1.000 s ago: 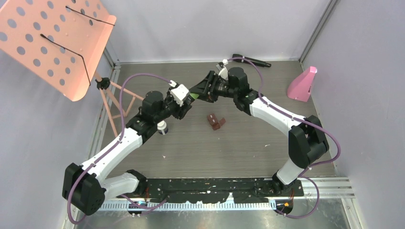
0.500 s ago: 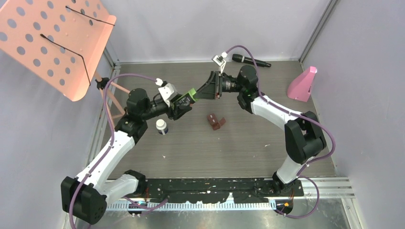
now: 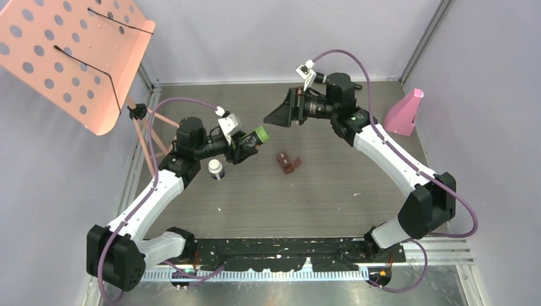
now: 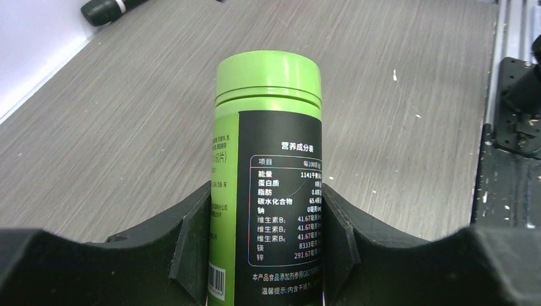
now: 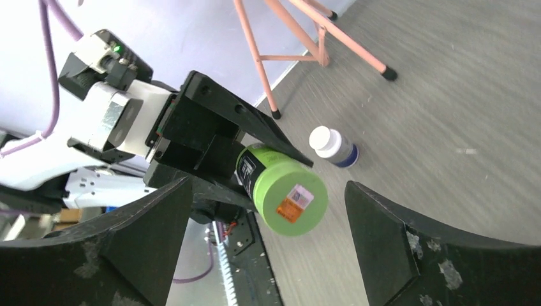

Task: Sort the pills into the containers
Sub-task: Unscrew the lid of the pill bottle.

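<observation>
My left gripper [image 3: 245, 143] [image 4: 266, 204] is shut on the body of a green bottle [image 3: 258, 135] [image 4: 268, 83] with a black label, held above the table with its lid on and pointing at the right arm. My right gripper [image 3: 273, 117] [image 5: 268, 194] stands open a short way off the lid, and the green bottle [image 5: 284, 191] shows between its spread fingers without touching them. A small white bottle [image 3: 216, 169] [image 5: 332, 145] stands upright on the table under the left arm. The brown case [image 3: 288, 162] lies open at mid-table. No pills are in view.
A pink music stand [image 3: 70, 51] leans in at the far left, its legs [image 5: 300, 38] on the floor. A pink object [image 3: 403, 112] sits at the far right. A black microphone [image 4: 111, 7] lies by the back wall. Walls enclose the table.
The right gripper has let go of the green bottle's lid, opened wide and drawn back to the right. The left gripper keeps its hold on the bottle.
</observation>
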You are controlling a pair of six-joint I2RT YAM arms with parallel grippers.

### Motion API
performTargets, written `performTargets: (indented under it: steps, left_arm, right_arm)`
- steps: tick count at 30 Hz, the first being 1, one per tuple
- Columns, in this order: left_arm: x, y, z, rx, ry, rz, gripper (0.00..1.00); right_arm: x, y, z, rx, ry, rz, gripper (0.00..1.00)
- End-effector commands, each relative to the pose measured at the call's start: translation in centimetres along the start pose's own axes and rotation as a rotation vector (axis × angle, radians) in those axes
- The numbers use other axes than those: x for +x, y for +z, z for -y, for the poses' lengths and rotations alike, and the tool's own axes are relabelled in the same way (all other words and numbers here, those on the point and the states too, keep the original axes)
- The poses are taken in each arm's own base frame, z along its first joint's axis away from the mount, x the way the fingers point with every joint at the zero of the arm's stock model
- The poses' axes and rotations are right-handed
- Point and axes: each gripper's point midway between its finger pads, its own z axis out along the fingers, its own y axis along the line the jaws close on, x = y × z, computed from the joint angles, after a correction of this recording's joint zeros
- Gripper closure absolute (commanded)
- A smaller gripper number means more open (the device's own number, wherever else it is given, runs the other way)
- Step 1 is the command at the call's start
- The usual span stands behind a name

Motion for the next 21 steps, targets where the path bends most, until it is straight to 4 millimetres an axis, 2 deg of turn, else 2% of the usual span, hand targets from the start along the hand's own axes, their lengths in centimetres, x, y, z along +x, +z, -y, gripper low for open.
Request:
performTargets:
  steps: [1,3,10,11,17,21]
  left_arm:
    - [-1.5,0.2,-1.4,-0.043,0.108,0.040,1.00]
    - [-1.6,0.1,-1.4,-0.039,0.119,0.037,1.00]
    - [-2.3,0.2,-0.7,-0.009,0.118,0.064,1.00]
    - [-2.4,0.3,-0.7,-0.006,0.113,0.067,1.00]
    - [-1.9,0.7,-0.2,0.010,0.092,0.045,1.00]
    - [-1.9,1.0,-0.4,-0.004,0.085,0.033,1.00]
  right_arm:
    - [1.9,-0.5,2.3,0.175,0.243,-0.036,0.04]
    - [2.4,-0.2,2.8,0.191,0.280,-0.050,0.04]
    - [4.0,1.3,2.1,0.105,0.334,-0.117,0.04]
    - [3.5,1.6,1.9,0.083,0.338,-0.099,0.04]
    - [4.0,3.0,0.6,0.015,0.317,-0.146,0.01]
    - [5.0,3.8,0.2,-0.005,0.319,-0.190,0.16]
